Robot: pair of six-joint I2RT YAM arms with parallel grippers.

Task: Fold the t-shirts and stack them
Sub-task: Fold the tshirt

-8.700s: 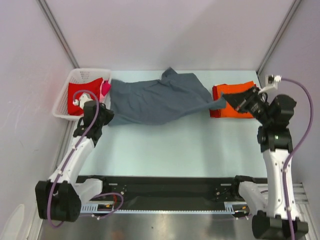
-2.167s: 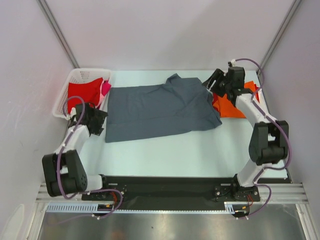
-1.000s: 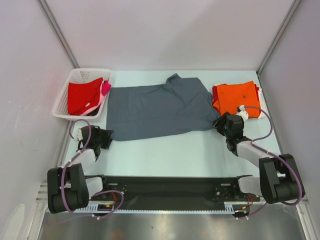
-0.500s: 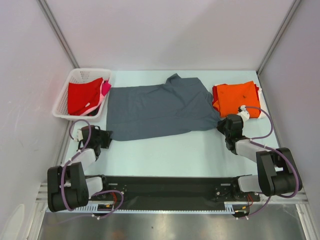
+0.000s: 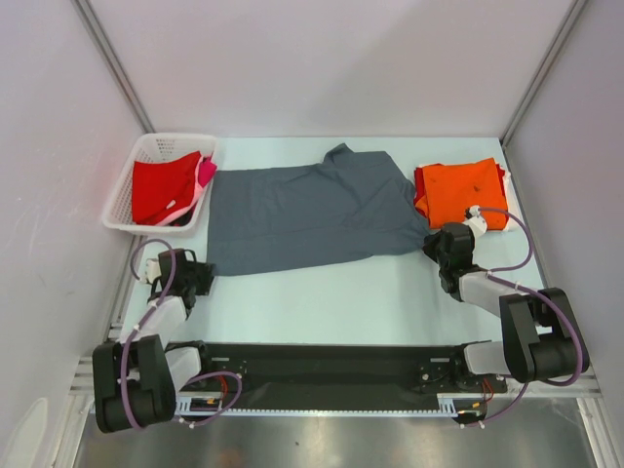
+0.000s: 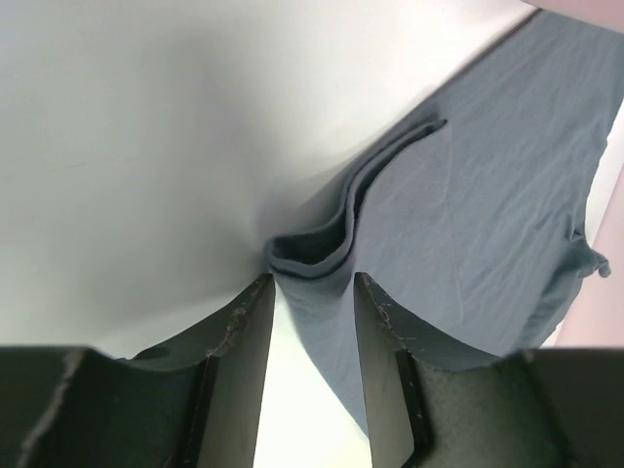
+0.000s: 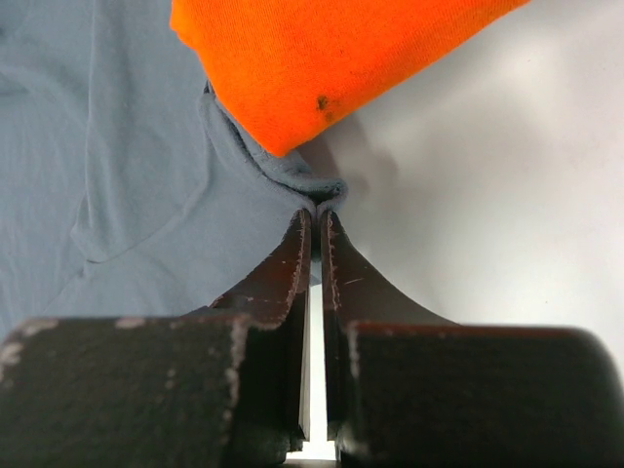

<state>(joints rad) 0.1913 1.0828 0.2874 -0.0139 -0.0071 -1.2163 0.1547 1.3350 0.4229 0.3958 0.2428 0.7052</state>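
The grey shirt (image 5: 312,210) lay flat between the basket (image 5: 121,195) and the orange shirt (image 5: 458,193). The right claw (image 7: 317,216) was pinched shut on its near right corner. The left claw (image 6: 312,288), part open, straddled the near left one. This looked like gripping for a fold, and the left needed to close before any lift.

A robot lab cell: plain white walls (image 5: 341,58), black mounting rail (image 5: 331,363).

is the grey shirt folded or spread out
Spread out: the grey t-shirt lies flat at full width between the basket and the orange t-shirt; only its near corners are rumpled.
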